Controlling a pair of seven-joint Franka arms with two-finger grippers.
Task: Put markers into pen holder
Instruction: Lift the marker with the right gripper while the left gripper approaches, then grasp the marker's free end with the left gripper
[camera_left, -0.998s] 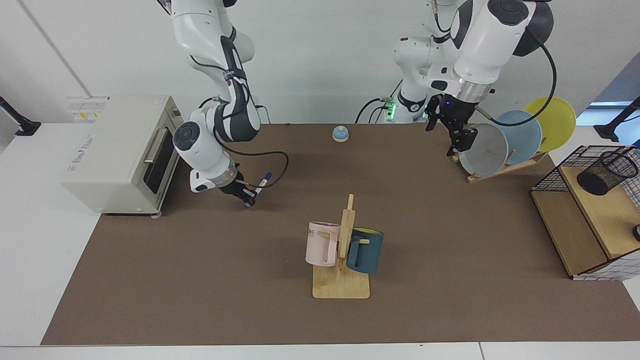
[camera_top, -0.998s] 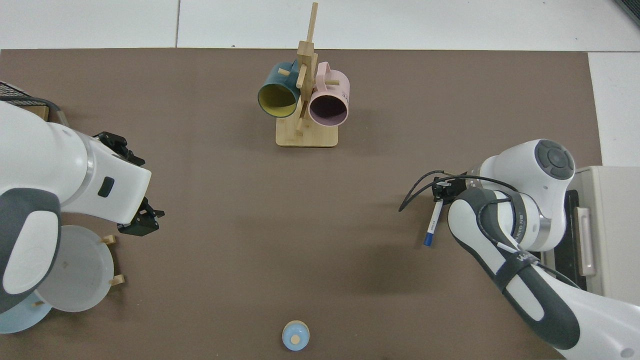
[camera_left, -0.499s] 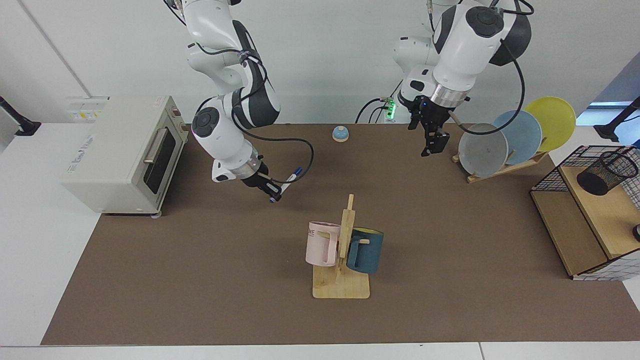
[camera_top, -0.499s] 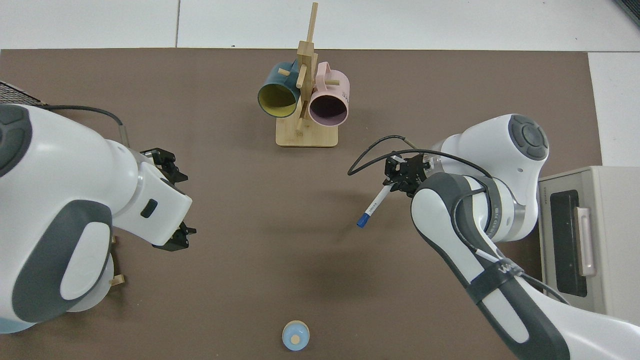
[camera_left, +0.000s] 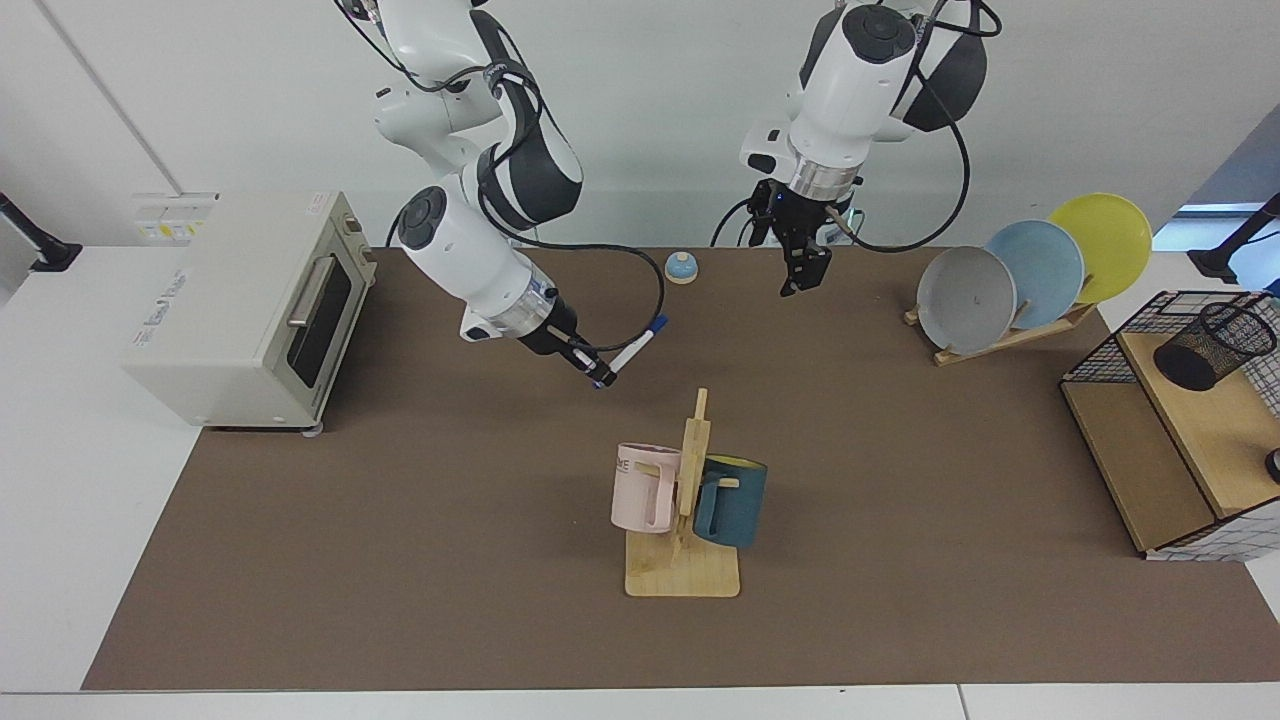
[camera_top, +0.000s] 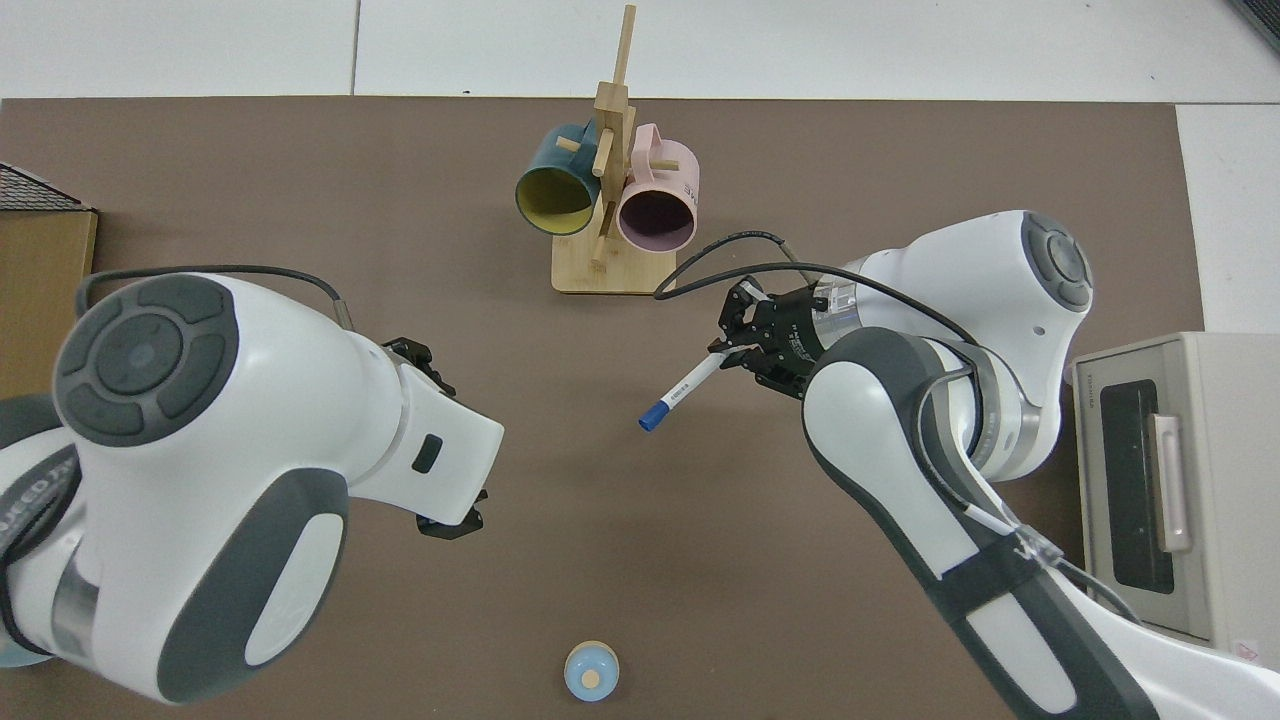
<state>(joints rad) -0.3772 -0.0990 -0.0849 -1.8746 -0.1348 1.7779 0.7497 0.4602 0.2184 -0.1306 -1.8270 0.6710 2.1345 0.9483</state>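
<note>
My right gripper (camera_left: 598, 375) is shut on the lower end of the white marker (camera_left: 632, 350), which slants up with its blue cap highest. It hangs above the mat, behind the mug rack. From above, the marker (camera_top: 685, 388) sticks out of the right gripper (camera_top: 735, 350) toward the table's middle. My left gripper (camera_left: 801, 278) hangs open and empty over the back of the mat near the bell. Its fingers (camera_top: 452, 524) peek out under the wrist in the top view. The black mesh pen holder (camera_left: 1213, 345) stands upright on the wooden shelf at the far right.
A wooden rack (camera_left: 683, 572) with a pink mug (camera_left: 643, 487) and a dark blue mug (camera_left: 731, 500) stands mid-table. A toaster oven (camera_left: 250, 300) sits on the facing view's left. A plate rack (camera_left: 1030, 270), a wire basket (camera_left: 1100, 360) and a blue bell (camera_left: 681, 266) are also there.
The right gripper carried the marker up and toward the table's middle, away from the toaster oven. The left arm swung from the plate rack toward the centre.
</note>
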